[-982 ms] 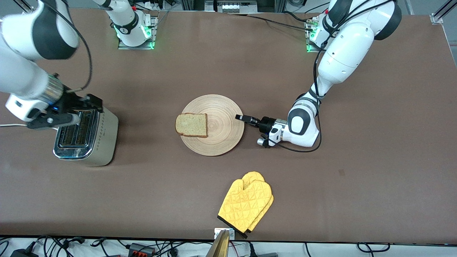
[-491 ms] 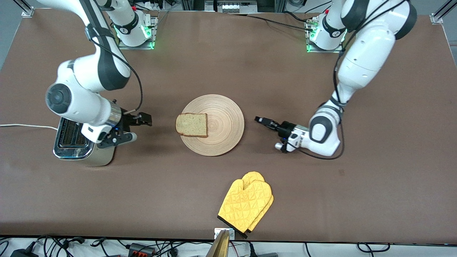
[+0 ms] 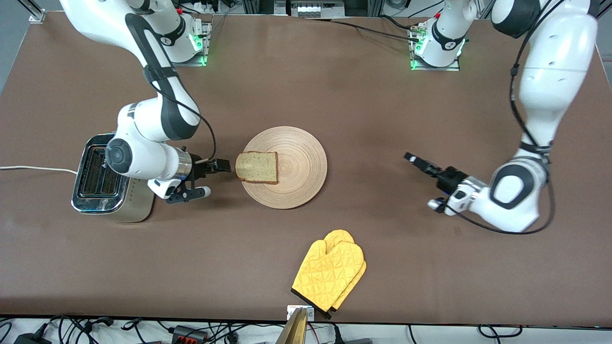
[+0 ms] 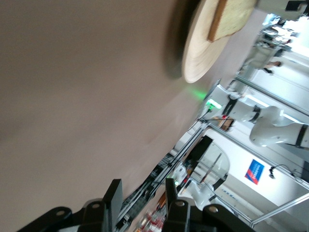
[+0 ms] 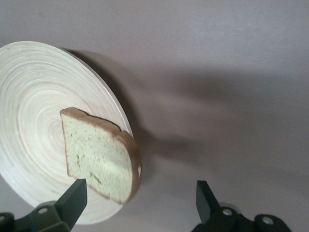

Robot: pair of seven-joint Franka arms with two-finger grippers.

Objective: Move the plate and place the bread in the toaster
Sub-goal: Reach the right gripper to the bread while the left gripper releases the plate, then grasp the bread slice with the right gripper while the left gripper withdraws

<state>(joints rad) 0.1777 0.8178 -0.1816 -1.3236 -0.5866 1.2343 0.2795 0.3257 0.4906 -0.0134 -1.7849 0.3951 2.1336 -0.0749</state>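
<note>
Bread [image 3: 256, 167] is what my right gripper [image 3: 210, 179] is lined up on: the slice lies flat on the plate [image 3: 296, 167], on the edge toward the right arm's end of the table, with one crust hanging just past the rim. My right fingers are spread wide and empty, low over the table between the toaster [image 3: 112, 179] and the plate, and in the right wrist view one fingertip [image 5: 72, 198] is already near the overhanging crust while the other stands well off it. The trouble I foresee is the approach height: come in too low and I would catch the plate's rim and shove the whole plate along, bread and all; too high and the fingers would close on air or only nip the crust. A soft slice pinched at one edge could fold, tear or droop, and then it would not drop cleanly into a toaster slot. Pushing instead of gripping could also slide the slice farther onto the plate, out of easy reach. My left gripper [image 3: 420, 165] is out over bare table toward the left arm's end, well apart from the plate, empty, fingers parted only narrowly; it is moving quickly away from the plate. A yellow oven mitt [image 3: 330, 272] lies nearer the front camera and looks safely out of the path.
</note>
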